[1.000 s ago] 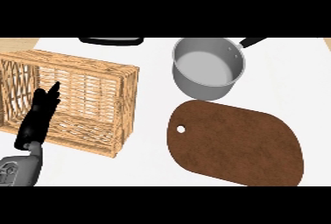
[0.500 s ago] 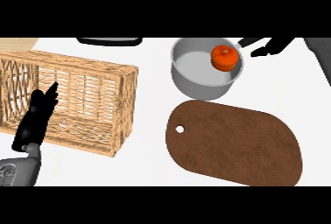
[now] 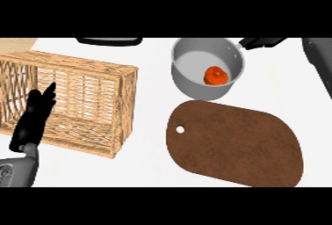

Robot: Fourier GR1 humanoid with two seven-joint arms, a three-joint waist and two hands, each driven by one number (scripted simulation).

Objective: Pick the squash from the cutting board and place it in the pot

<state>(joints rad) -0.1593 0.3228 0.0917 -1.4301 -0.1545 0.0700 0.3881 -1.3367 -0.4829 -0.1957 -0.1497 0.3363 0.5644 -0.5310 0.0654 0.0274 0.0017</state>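
Sitting inside the pot [image 3: 200, 91], the squash [image 3: 216, 75] looks placed. The risk I see is the right forearm [image 3: 319, 57], just right of the pot, clipping its handle [image 3: 259, 42]. The left hand [image 3: 35, 116] rests open well left of the pot; the right hand is partly in view, by the pot's handle.

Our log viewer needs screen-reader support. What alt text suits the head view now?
An orange squash lies inside the grey metal pot at upper right, above a bare brown oval cutting board. The robot's black left hand rests open, fingers up, over a woven wicker crate at left.
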